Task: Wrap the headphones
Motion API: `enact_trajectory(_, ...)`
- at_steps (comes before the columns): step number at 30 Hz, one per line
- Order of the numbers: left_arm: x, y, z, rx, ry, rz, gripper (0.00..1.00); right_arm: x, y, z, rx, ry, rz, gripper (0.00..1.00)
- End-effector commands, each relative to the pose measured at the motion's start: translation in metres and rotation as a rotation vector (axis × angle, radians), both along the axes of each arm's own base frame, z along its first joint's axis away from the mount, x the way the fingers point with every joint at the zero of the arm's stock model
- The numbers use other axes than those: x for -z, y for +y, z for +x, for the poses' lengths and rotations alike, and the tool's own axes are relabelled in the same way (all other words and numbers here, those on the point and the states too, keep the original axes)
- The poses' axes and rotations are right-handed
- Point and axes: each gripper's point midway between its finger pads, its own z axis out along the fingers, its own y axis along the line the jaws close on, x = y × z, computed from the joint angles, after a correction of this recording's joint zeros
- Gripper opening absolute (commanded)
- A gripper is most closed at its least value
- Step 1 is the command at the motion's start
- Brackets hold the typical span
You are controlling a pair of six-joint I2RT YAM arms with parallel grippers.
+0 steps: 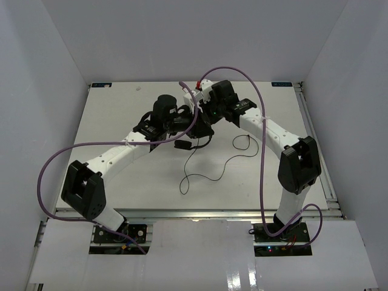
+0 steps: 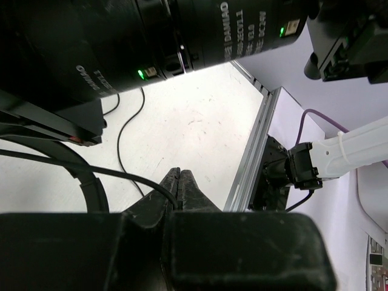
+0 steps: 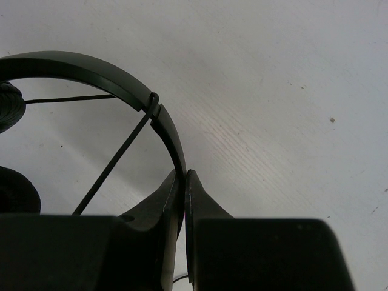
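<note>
The black headphones (image 1: 195,130) are held up between the two grippers at the middle of the table. My right gripper (image 3: 184,174) is shut on the thin curved headband (image 3: 91,68). The cord (image 3: 115,159) crosses over the headband once. My left gripper (image 2: 177,176) is shut on the thin black cord (image 2: 85,167), which runs in from the left. The rest of the cord (image 1: 209,176) trails loose over the table to the front and right. One earpad (image 1: 182,144) hangs below the left gripper. The headband's edge shows in the left wrist view (image 2: 91,182).
The white table (image 1: 121,109) is framed by a metal rail (image 2: 251,151) along its right edge. Purple robot cables (image 1: 262,139) arc over both arms. The right arm's body (image 2: 182,36) hangs close beside the left gripper.
</note>
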Motion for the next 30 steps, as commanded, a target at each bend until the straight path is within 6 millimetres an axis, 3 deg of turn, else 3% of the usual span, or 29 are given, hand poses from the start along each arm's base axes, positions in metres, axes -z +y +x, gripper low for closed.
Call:
enact_trajectory(1, -0.006, -0.012, -0.010, 0.036, -0.010, -0.021, 0.09, -0.026, 0.007, 0.011, 0.007, -0.026, 0.083, 0.08)
enact_trajectory(13, 0.022, -0.022, -0.034, 0.050, 0.026, 0.003, 0.16, -0.028, -0.007, 0.019, 0.033, -0.016, 0.101, 0.08)
enact_trajectory(30, 0.042, 0.002, -0.056, 0.004, 0.003, 0.034, 0.17, -0.040, -0.020, 0.024, 0.052, -0.023, 0.131, 0.08)
